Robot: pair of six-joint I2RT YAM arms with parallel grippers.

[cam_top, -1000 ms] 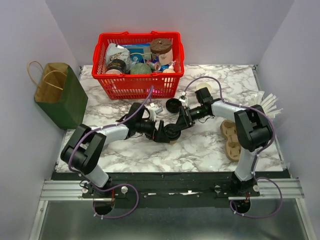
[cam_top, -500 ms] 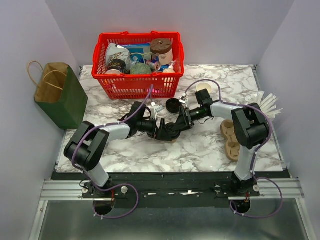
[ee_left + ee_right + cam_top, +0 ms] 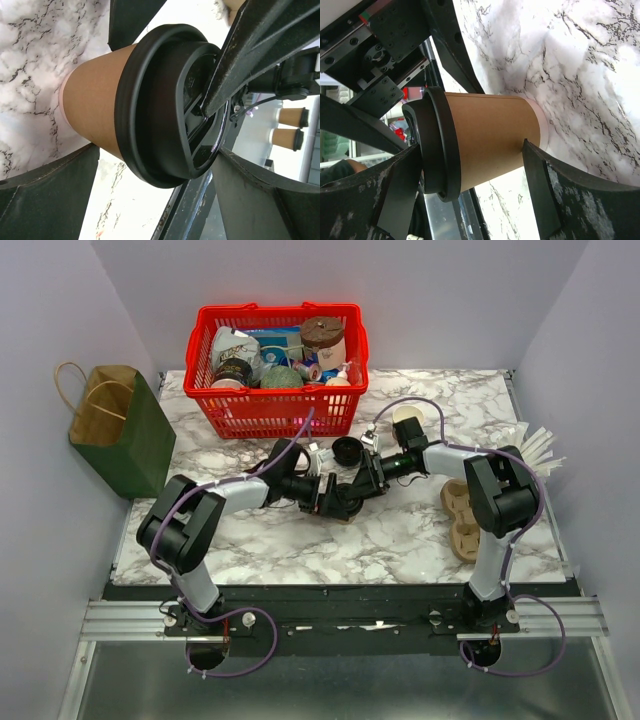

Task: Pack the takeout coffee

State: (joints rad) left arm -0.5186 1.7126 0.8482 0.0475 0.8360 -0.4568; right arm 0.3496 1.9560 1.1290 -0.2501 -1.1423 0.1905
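The takeout coffee [image 3: 347, 521] is a tan paper cup, now capped with a black lid. It is held at mid-table between both grippers, mostly hidden from above. In the left wrist view the cup [image 3: 95, 100] lies across my left gripper [image 3: 157, 150]. One finger touches its side and the other the lid [image 3: 160, 115]. In the right wrist view the cup [image 3: 490, 135] spans my right gripper [image 3: 470, 150]. One finger is on the lid and the other touches the side near the white base. From above, the left gripper [image 3: 328, 496] and right gripper [image 3: 354, 490] meet head-on.
A loose black lid [image 3: 346, 450] and an open white-inside cup [image 3: 407, 416] lie behind the grippers. A brown pulp carrier [image 3: 460, 518] is at the right, with white sticks [image 3: 537, 448] beyond. A red basket [image 3: 275, 410] of goods stands at the back, and a green paper bag [image 3: 130, 440] at the left edge.
Both grippers and the cup have shifted slightly away from the arm bases. The left arm's forearm has swung rightward and farther onto the table.
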